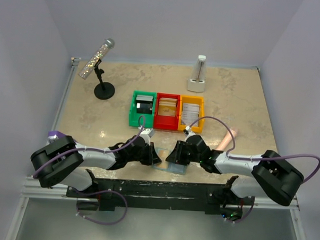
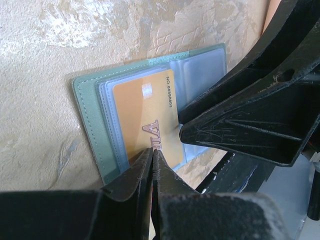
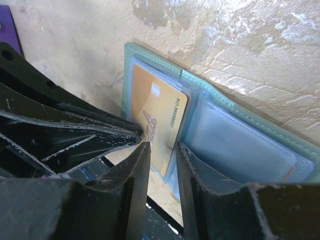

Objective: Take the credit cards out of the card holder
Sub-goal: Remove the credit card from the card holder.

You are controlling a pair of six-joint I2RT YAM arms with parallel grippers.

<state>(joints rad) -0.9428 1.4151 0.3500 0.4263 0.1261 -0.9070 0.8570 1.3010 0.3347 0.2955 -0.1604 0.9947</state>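
The card holder (image 1: 166,165) lies open near the table's front edge, pale teal with clear pockets (image 2: 87,115) (image 3: 240,145). One gold credit card (image 2: 142,110) (image 3: 155,110) marked VIP sits in its left pocket. My left gripper (image 1: 154,156) (image 2: 152,151) is shut. Its tips rest on the card's face by the lettering, and nothing shows between them. My right gripper (image 1: 175,155) (image 3: 162,147) is open by a narrow gap, and its fingers straddle the card's near corner and the pocket edge. Its fingers (image 2: 240,120) cover part of the right panel in the left wrist view.
A green bin (image 1: 142,109), a red bin (image 1: 167,112) and a yellow bin (image 1: 191,113), each holding cards, stand in a row behind the holder. A microphone on a stand (image 1: 98,64) is at the back left and a white upright object (image 1: 198,74) at the back. A pink object (image 1: 227,138) lies to the right.
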